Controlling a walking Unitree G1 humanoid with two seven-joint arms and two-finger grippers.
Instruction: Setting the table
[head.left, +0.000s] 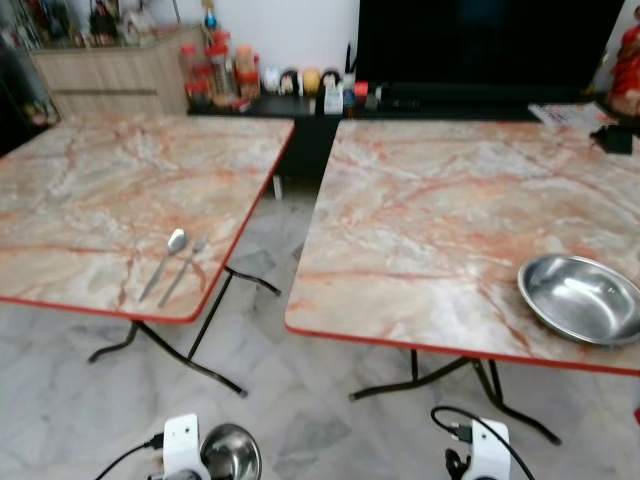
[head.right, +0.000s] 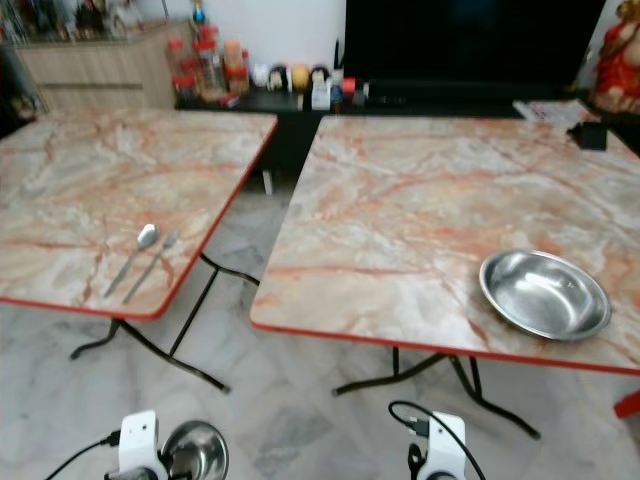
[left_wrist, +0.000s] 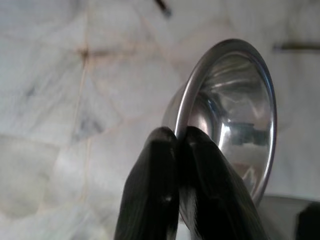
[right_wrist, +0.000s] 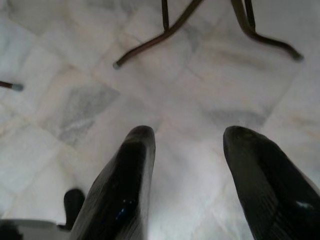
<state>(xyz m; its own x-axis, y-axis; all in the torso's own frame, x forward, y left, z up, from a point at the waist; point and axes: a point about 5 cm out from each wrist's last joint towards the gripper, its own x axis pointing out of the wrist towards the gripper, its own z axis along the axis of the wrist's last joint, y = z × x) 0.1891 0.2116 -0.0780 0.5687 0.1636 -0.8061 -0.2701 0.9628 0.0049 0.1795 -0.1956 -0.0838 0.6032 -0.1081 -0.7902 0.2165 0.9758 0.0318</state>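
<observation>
Nearest the head camera, at the lower edge of the picture, the left gripper (left_wrist: 177, 145) pinches the rim of a small steel bowl (left_wrist: 230, 115) between its two black fingers, holding it low above the marble floor (head.left: 300, 400). From the head views only the white wrist housing and part of the bowl show, cut off by the frame edge. The wrist view shows the bowl tilted, its shiny inside plainly visible; what lies below the fingers is hard to make out.

The right gripper (right_wrist: 187, 145) hangs over the floor with its fingers spread wide and nothing between them. In the head views it too is cropped, with a black cable looping beside it.

Two folding tables stand ahead, both with marbled tops, red edging and black legs, a gap of floor between them. On the left table (head.left: 90, 180), near its front right corner, lie one spoon (head.left: 166, 262) and one fork (head.left: 185, 268), side by side and just apart, handles toward the robot. On the right table (head.left: 440, 210) sits one larger steel dish (head.left: 580, 300) near the front right edge, partly cut off in the left eye view and whole in the right eye view.

Behind the tables, a dark shelf (head.left: 300, 103) carries bottles and jars too blurred to count.
</observation>
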